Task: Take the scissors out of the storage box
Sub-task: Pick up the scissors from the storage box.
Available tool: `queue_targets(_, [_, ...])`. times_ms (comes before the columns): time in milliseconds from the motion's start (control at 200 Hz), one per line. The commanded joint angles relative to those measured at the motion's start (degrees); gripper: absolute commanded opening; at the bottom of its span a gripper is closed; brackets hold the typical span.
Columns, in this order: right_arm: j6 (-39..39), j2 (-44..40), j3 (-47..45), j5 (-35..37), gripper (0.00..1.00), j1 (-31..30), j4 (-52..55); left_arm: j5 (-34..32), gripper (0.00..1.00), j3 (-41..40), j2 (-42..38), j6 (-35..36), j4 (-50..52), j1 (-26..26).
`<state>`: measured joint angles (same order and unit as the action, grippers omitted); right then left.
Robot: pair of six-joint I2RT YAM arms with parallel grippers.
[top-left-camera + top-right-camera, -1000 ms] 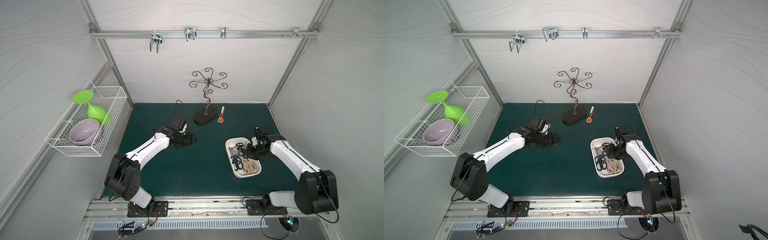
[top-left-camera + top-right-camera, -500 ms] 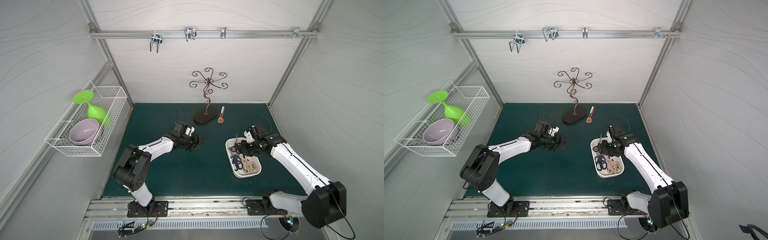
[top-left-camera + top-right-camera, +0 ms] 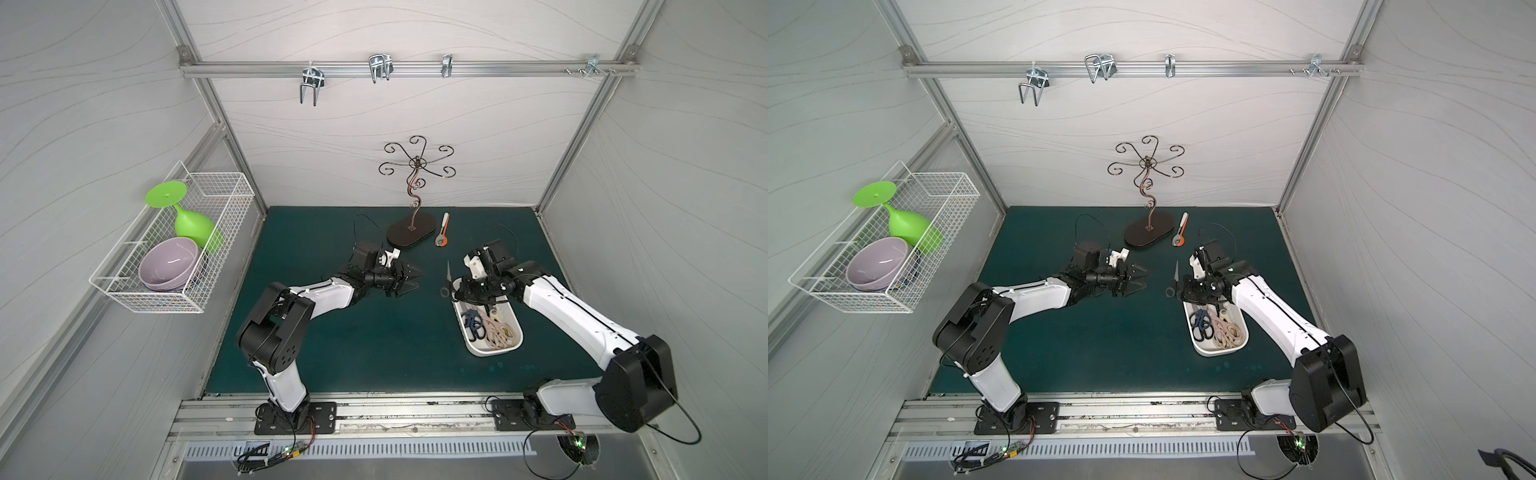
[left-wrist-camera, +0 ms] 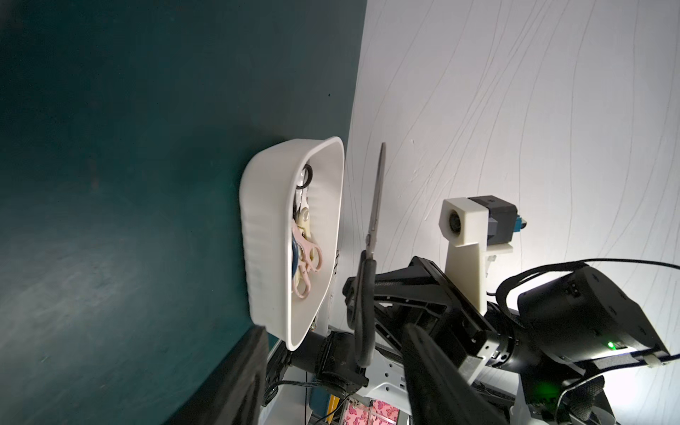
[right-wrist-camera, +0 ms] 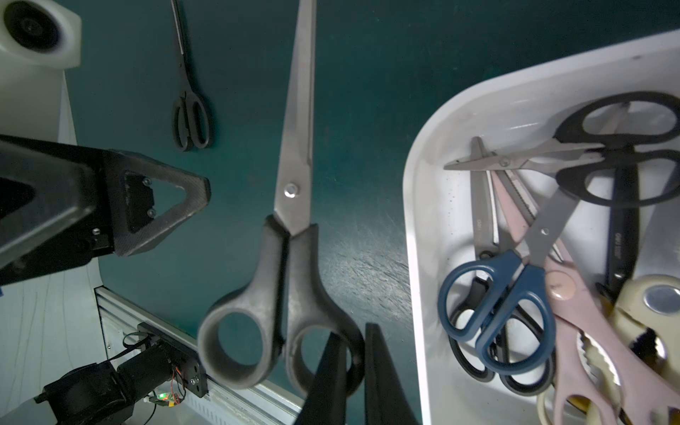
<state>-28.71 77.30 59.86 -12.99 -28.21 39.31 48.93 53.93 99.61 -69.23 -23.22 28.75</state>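
Black scissors (image 5: 294, 191) pinched in right gripper (image 5: 355, 331) — apparently airborne; left gripper (image 3: 417, 279) spread nearby

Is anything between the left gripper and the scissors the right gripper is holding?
Nothing visible. The left gripper faces the black-handled scissors across an open gap; the right gripper pinches one handle loop, outside the storage box.

Black scissors (image 5: 294, 206) aloft beside white storage box (image 5: 411, 220)

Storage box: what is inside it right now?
Inside the storage box: a blue-handled pair on top, black-handled pairs, pink shears and cream shears, piled crossing. Handles beneath the blue pair are partly covered, so the count is unclear.
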Motion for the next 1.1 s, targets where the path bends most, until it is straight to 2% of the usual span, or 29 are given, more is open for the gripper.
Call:
queue_targets(0, [-0.47, 1.71, 1.72, -1.08, 0.03, -0.58, -2.02, 1.73, 0.61, 2.57, 1.07, 0.69, -1.56, 1.07])
queue_targets(280, [0.10, 5.01, 4.51, -2.48, 0.04, -0.93, -2.57, 2.06, 0.58, 4.21, 0.57, 4.58, 5.40, 2.53])
queue_targets(575, [0.07, 5.62, 4.46, -2.89, 0.04, -1.28, -2.53, 2.92, 0.55, 5.38, 1.81, 3.43, 2.99, 4.06])
queue_targets(855, [0.14, 6.03, 5.09, -4.23, 0.04, -1.64, -2.75, 3.63, 0.37, 6.03, 3.63, 2.81, 1.77, 4.52])
queue_targets(1095, [0.49, 6.54, 5.31, -4.17, 0.04, -1.67, -2.32, 4.25, 0.27, 6.53, 3.87, 3.00, 1.95, 4.56])
